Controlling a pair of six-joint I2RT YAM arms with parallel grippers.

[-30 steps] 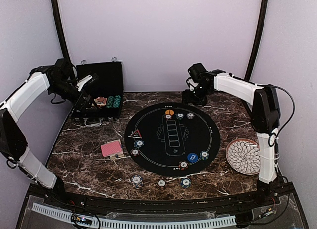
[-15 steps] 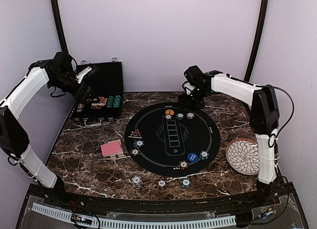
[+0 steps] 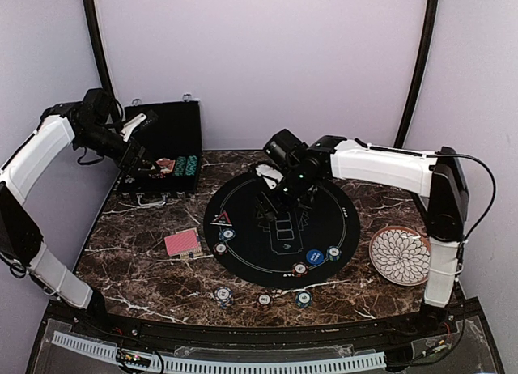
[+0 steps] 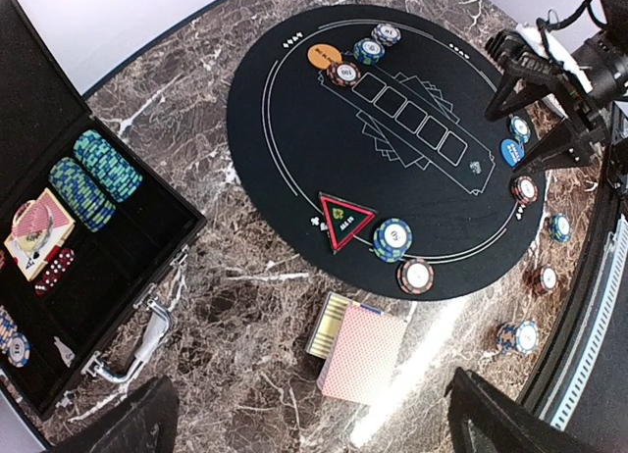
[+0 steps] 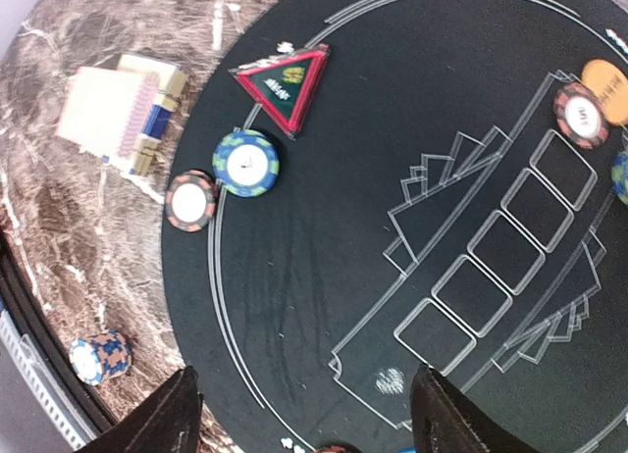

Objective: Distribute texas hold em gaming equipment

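Hovering over the black mat (image 5: pixel 324 276), right gripper (image 5: pixel 302 394) has jaws spread, nothing btwn them. Left gripper (image 4: pixel 309 399) up by the case (image 4: pixel 128 257), jaws spread too, empty. Card deck (image 4: pixel 361 353) lies on desk (image 4: pixel 245 326) just beside mat, near triangle marker (image 4: pixel 343 220) & blue chip (image 4: pixel 392 239) on mat's edge.

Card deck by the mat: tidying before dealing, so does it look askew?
Yes. The card deck lies just off the mat, tilted and shifted so a tan-and-blue layer beneath pokes out one side.
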